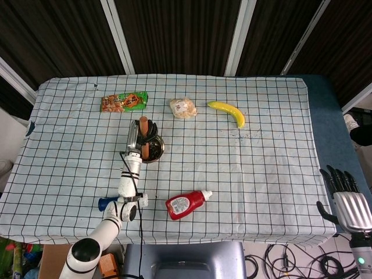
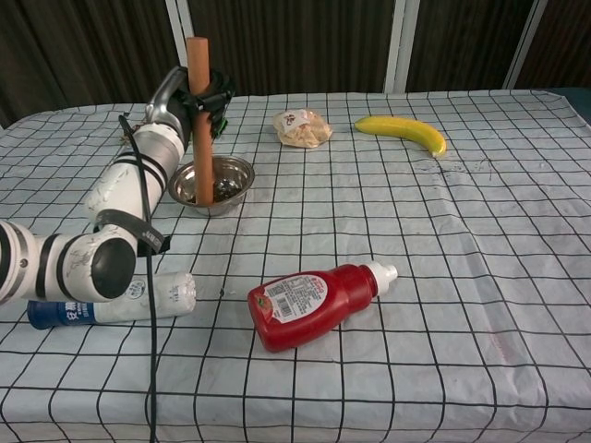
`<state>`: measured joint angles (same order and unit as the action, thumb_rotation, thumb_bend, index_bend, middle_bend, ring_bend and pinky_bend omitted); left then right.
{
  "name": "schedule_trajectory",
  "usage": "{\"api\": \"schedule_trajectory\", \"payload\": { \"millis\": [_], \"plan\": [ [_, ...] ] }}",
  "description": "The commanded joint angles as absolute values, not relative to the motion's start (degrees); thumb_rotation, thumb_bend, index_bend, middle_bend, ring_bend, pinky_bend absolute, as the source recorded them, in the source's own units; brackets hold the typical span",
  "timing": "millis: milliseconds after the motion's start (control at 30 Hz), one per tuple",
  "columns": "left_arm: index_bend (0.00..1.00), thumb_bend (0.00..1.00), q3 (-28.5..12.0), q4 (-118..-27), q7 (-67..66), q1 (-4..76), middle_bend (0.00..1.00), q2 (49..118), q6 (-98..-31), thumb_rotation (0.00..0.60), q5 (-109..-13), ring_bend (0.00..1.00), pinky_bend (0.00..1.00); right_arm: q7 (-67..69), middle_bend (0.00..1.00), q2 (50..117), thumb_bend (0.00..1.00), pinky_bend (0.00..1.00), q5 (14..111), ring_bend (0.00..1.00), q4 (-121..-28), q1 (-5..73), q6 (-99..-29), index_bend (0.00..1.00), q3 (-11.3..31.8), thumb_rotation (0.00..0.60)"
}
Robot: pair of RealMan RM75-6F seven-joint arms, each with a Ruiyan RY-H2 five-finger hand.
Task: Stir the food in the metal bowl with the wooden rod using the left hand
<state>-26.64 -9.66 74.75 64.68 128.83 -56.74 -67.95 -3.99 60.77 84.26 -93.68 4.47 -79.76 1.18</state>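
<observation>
My left hand [image 2: 196, 100] grips a wooden rod [image 2: 200, 120] that stands nearly upright, its lower end down inside the metal bowl [image 2: 231, 177] among dark food. In the head view the same left hand [image 1: 144, 132] and the wooden rod [image 1: 143, 123] sit over the metal bowl [image 1: 157, 150] left of the table's middle. My right hand [image 1: 346, 199] hangs off the table's right front corner, fingers spread, holding nothing.
A red ketchup bottle [image 2: 314, 300] lies on its side in front. A blue-capped white bottle [image 2: 111, 301] lies by my left arm. Behind are a banana [image 2: 404, 130], a bagged bun [image 2: 301, 128] and a snack packet [image 1: 124, 102].
</observation>
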Motion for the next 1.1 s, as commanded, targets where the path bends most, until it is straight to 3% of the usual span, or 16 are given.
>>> {"api": "schedule_trajectory", "payload": {
  "millis": [33,500,767,967,1100],
  "plan": [
    [1.0,0.96,-26.3,-9.4,75.1,64.4,1.0,129.2,-56.1,0.6,-68.0,0.91,1.0,-3.9,0.0,60.7,0.31,0.0,84.3,0.0,-93.8,4.5,-79.8,0.0,1.2,0.6],
    [1.0,0.96,-25.2,-9.1,76.4,63.9,1.0,129.9,-57.7,0.6,-68.4,0.91,1.0,-3.8,0.0,60.5,0.31,0.0,85.0,0.0,-93.9,4.3,-80.3,0.0,1.0,0.6],
    [1.0,0.95,-23.7,-12.1,78.4,63.8,1.0,127.2,-70.6,0.6,-71.1,0.91,1.0,-3.8,0.0,60.5,0.31,0.0,85.2,0.0,-94.1,4.2,-80.4,0.0,1.0,0.6],
    [1.0,0.93,-22.9,-15.1,79.1,62.3,1.0,124.7,-76.3,0.6,-72.5,0.91,1.0,-4.3,0.0,60.7,0.31,0.0,85.7,0.0,-94.3,4.3,-80.3,0.0,0.7,0.6],
    [1.0,0.91,-17.9,-20.6,74.6,56.4,1.0,119.1,-82.1,0.6,-77.0,0.91,1.0,-4.7,0.0,60.9,0.31,0.0,86.9,0.0,-94.6,4.4,-80.3,0.0,0.1,0.6]
  ]
}}
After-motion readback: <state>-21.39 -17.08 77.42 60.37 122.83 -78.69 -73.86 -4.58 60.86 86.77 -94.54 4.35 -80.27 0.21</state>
